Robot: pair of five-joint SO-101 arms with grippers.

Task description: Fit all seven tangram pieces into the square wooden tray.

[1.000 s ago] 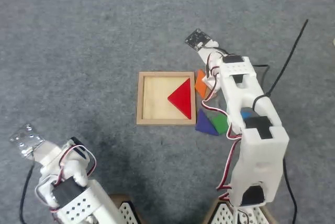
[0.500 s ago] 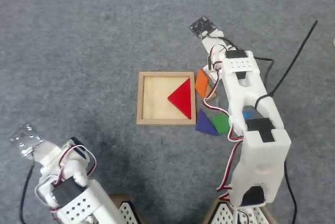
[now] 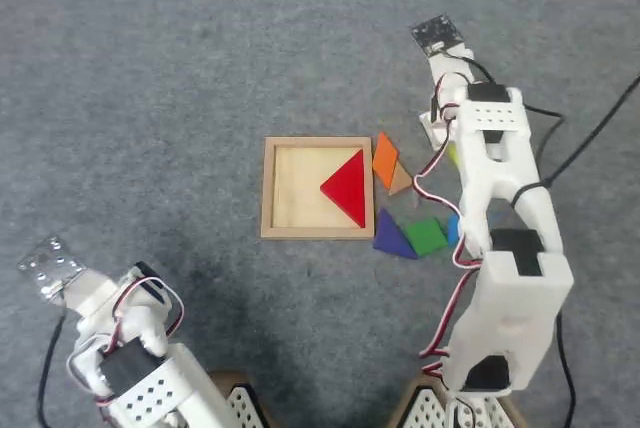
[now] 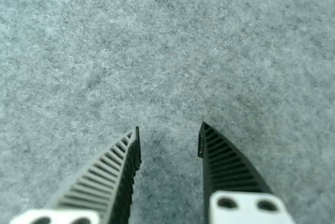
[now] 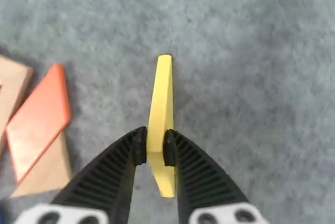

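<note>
Grey felt (image 3: 150, 88) underlies everything. The right gripper (image 5: 154, 131) pinches the yellow piece (image 5: 162, 88) upright by its flat faces, right of the wooden tray (image 3: 268, 188). The piece looks light, stiff and slick, likely to pivot. The left gripper (image 4: 169, 126) gapes at near left.

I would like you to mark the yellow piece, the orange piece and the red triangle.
yellow piece (image 5: 161, 90), right wrist view, its narrow exposed edge.
orange piece (image 5: 37, 122), right wrist view, middle of its top face.
red triangle (image 3: 347, 188), high view, middle of its face.
</note>
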